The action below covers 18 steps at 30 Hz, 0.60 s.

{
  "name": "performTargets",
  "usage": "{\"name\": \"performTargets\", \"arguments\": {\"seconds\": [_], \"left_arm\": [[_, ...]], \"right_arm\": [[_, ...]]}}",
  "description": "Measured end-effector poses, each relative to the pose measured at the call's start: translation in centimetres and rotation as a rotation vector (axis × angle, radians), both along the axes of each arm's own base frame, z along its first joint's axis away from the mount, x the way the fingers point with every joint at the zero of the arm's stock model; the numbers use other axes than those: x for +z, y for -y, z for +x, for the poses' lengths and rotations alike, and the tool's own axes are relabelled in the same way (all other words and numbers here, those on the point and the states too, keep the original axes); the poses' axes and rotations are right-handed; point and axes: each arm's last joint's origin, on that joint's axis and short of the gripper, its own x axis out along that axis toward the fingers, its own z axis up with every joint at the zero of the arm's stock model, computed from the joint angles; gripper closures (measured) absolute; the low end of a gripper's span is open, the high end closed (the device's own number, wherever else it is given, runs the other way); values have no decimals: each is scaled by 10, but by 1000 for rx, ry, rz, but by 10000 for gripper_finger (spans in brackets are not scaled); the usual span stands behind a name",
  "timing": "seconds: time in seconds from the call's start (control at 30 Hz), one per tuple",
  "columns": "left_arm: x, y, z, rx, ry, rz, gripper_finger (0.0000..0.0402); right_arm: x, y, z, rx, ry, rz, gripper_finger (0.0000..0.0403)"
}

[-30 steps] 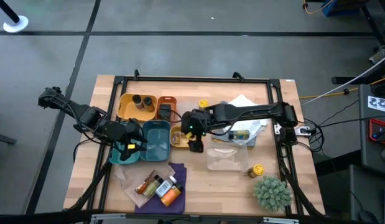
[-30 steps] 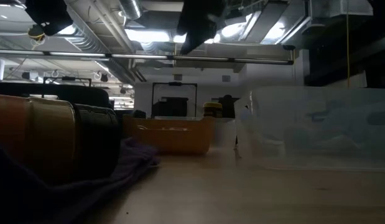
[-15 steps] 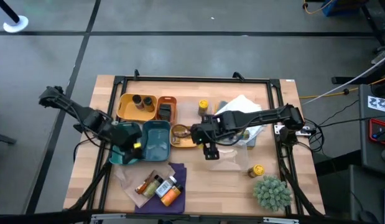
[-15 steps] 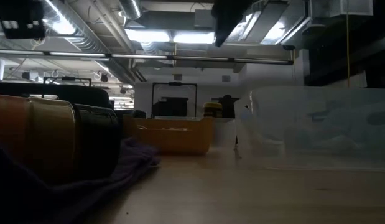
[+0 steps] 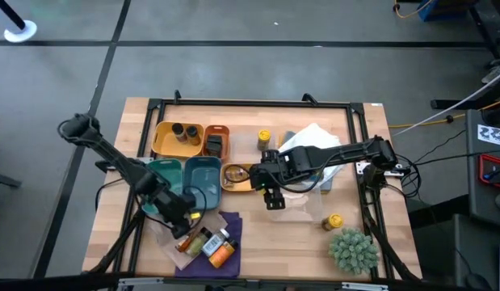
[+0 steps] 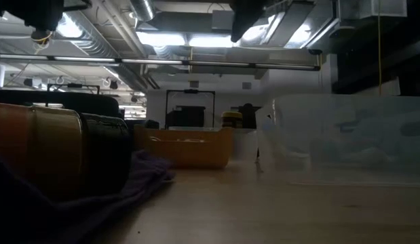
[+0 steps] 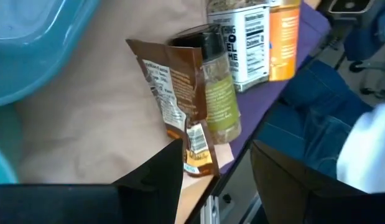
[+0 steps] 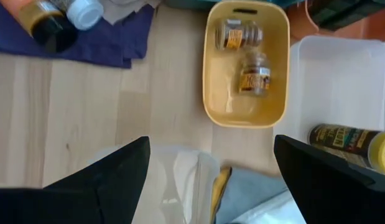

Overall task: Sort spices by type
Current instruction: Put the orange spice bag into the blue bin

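Note:
Several spices lie on a beige and a purple cloth (image 5: pixel 227 229) near the front edge: a brown packet (image 7: pixel 173 93), a bottle of greenish contents (image 7: pixel 218 87), a white-labelled jar (image 7: pixel 245 37) and an orange bottle (image 5: pixel 220 253). My left gripper (image 5: pixel 187 217) hovers open above the packet's end, its fingers (image 7: pixel 152 180) on either side and apart from it. My right gripper (image 5: pixel 271 196) hangs wide open above the table, beside a small yellow tray (image 8: pixel 211 93) that holds two jars (image 8: pixel 254 74).
Teal trays (image 5: pixel 203 182) sit left of centre, with a yellow tray (image 5: pixel 161 139) holding dark jars and an orange tray (image 5: pixel 216 141) behind them. A clear container (image 5: pixel 298 208), yellow-capped bottles (image 5: pixel 264 139) (image 5: pixel 335 220) and a spiky plant (image 5: pixel 353 249) stand to the right.
My left gripper has swung from over the teal trays toward the near edge and down to the spices on the beige and purple cloths, rolling its wrist as it went. My right gripper has moved a little from over the small yellow tray toward the table's right, then stayed.

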Motion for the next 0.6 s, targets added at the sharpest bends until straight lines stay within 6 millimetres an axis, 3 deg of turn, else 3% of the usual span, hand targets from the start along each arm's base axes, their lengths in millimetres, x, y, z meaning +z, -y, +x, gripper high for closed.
{"name": "performTargets", "arguments": {"seconds": [0.43, 0.6], "left_arm": [[-27, 10, 15, 10, -76, 47, 233], [-29, 12, 17, 18, -73, 40, 233]], "right_arm": [[1, -1, 2, 3, 20, 12, 61], [0, -1, 2, 3, 19, 11, 61]]}}
